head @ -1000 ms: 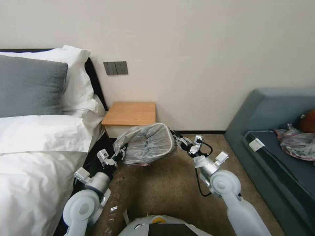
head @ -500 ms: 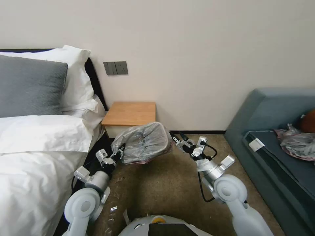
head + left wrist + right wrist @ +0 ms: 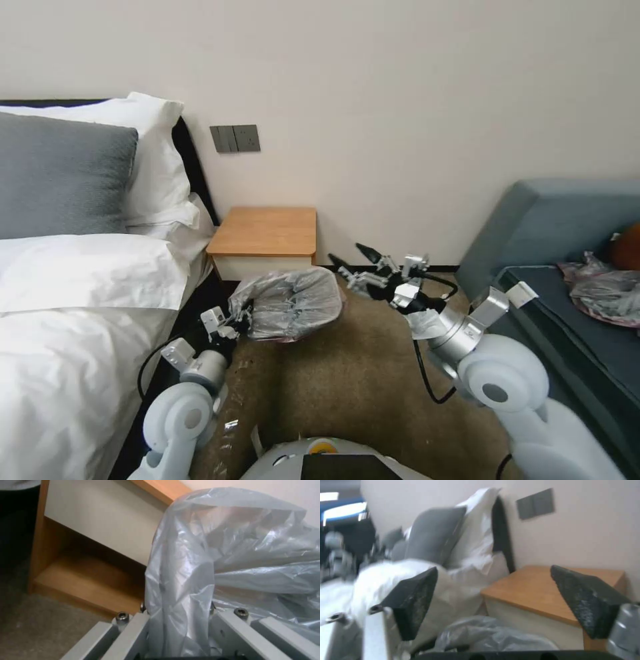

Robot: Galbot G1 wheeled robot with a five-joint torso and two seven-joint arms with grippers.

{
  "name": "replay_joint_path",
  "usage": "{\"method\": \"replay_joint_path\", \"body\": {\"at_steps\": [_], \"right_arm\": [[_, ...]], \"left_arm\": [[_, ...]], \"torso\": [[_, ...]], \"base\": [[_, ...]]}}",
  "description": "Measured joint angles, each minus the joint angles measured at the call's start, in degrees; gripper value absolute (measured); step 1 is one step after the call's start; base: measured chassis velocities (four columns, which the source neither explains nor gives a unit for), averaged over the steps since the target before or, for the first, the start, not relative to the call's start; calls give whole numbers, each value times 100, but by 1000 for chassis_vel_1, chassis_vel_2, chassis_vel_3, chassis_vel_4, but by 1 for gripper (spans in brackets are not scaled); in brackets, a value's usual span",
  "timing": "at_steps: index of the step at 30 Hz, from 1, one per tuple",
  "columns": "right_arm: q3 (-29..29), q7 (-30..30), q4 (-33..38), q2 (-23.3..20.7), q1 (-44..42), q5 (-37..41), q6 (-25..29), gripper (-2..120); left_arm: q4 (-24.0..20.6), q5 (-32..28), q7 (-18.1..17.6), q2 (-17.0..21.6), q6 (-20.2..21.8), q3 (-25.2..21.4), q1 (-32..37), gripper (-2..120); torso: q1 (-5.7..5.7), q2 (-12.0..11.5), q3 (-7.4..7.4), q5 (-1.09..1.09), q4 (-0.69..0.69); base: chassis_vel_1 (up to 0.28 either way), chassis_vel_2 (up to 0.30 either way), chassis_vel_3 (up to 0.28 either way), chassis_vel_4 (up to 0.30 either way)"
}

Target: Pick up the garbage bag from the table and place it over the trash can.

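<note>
Head view: left gripper (image 3: 241, 316) pinches the garbage bag's (image 3: 288, 303) left edge; right gripper (image 3: 352, 263), fingers spread, hangs beside the table (image 3: 265, 231) over open carpet (image 3: 347, 373).

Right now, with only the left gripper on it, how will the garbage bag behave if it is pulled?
Probably floppy: the garbage bag is thin, wrinkled film that sags in folds. Likely very light, and it may slip off, since only the left gripper pinches a bunched edge while the right gripper is open and apart.

Even, soft indoor light; motion-blurred right wrist view.
</note>
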Motion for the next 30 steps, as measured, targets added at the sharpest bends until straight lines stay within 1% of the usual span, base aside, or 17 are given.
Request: {"method": "replay_joint_path", "body": {"at_steps": [1,2,4,6,7,11,12,15,16,19,20,21,23,24,25,28,30], "right_arm": [[-75,-56,27,-232,114,-107,-63,79],[-75,-56,27,-232,114,-107,-63,79],[-231,-79,56,-555,295,-236,-140,72],[-532,-88,71,-936,603,-370,-262,60],[-532,-88,71,-936,603,-370,-262,60],[-1154,-338,25,-1404,1051,-749,-410,42],[-1154,-338,25,-1404,1051,-749,-410,42],[-1552,-476,-50,-1587,1276,-1002,-434,29],[-1552,-476,-50,-1587,1276,-1002,-434,29],[-2102,-633,-182,-1712,1682,-1247,-436,12],[-2102,-633,-182,-1712,1682,-1247,-436,12],[-2292,-653,-222,-1719,1841,-1297,-445,10],[-2707,-717,-358,-1708,2267,-1414,-483,0],[-2961,-781,-467,-1686,2558,-1496,-499,0],[-2961,-781,-467,-1686,2558,-1496,-499,0],[-3612,-1041,-768,-1590,3277,-1578,-471,0],[-3800,-1084,-846,-1549,3459,-1601,-469,0]], "left_arm": [[-6,166,-5,-5,-15,80,9,5],[-6,166,-5,-5,-15,80,9,5],[-10,402,-8,-12,-61,189,15,5],[-13,733,-8,-17,-140,363,14,5],[-13,733,-8,-17,-140,363,14,5],[-23,1297,11,-16,-314,685,2,5],[-23,1297,11,-16,-314,685,2,5],[-49,1543,46,-5,-402,812,19,5],[-49,1543,46,-5,-402,812,19,5],[-50,1946,207,4,-569,916,52,5],[-50,1946,207,4,-569,916,52,5],[-50,2020,245,5,-600,939,57,5],[-46,2162,324,4,-646,983,68,5],[-42,2237,374,4,-665,995,72,5],[-42,2237,374,4,-665,995,72,5],[-40,2340,492,3,-703,1002,84,5],[-40,2340,514,3,-704,999,86,5]], "torso": [[0,0,0,-1,0],[0,0,0,-1,0],[0,0,0,-1,-1],[0,0,0,0,0],[0,0,0,0,0],[0,0,0,0,-1],[0,0,0,0,-1],[0,0,0,0,-2],[0,0,0,0,-2],[0,0,0,0,-1],[0,0,0,0,-1],[0,0,0,0,-1],[0,0,0,-1,-2],[0,0,0,-1,-1],[0,0,0,-1,-1],[0,0,0,-2,0],[0,0,0,-1,0]], "base": [[0,0,0,0],[0,0,0,0],[0,0,0,0],[0,0,0,0],[0,0,0,0],[0,0,0,0],[0,0,0,0],[0,0,0,0],[0,0,0,0],[0,0,0,0],[0,0,0,0],[0,0,0,0],[0,0,0,0],[0,0,0,0],[0,0,0,0],[0,0,0,0],[0,0,0,0]]}}
